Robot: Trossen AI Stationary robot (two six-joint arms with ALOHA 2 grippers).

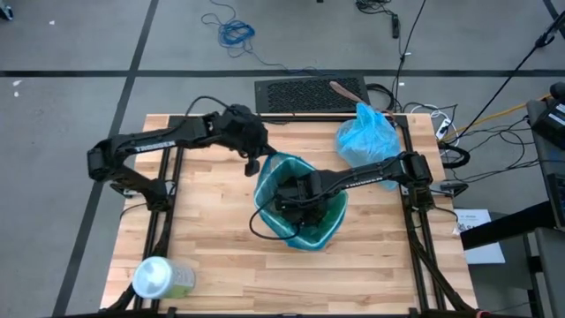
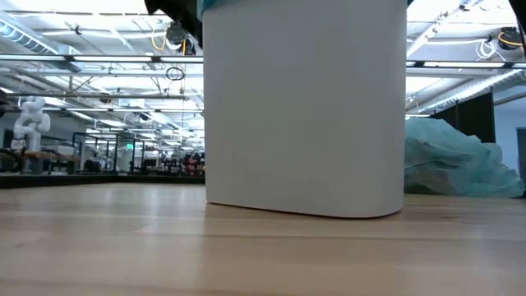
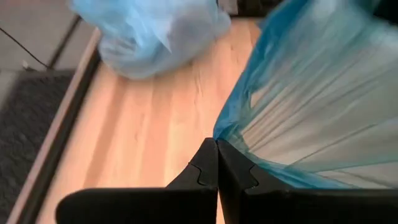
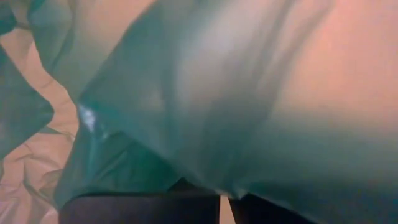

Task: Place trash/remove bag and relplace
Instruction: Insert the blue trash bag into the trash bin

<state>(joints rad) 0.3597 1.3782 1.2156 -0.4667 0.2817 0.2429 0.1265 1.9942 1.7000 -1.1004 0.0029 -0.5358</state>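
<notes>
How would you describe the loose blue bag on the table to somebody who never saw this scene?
Find the wooden table, then its far right corner. The loose blue bag lies there, crumpled and bulging, beside the white bin. Unlike the liner inside the bin, it lies directly on the wood.

Lighting's pretty even from overhead: the wooden table (image 1: 221,238) looks bright and flat, with only thin soft shadows under the arms. In the low view the ceiling light strips (image 2: 74,37) behind the white bin (image 2: 304,107) blow out a bit, and the bin's front face sits in mild shade. The tabletop nearest that camera goes soft and out of focus. The left wrist view is smeary; the blue bag (image 3: 155,28) beyond the bin liner (image 3: 311,106) is blurred. The right wrist view is dim and murky, pressed so close to teal plastic (image 4: 205,93) that nothing's sharp, with a warm pinkish glow coming through it.
</notes>
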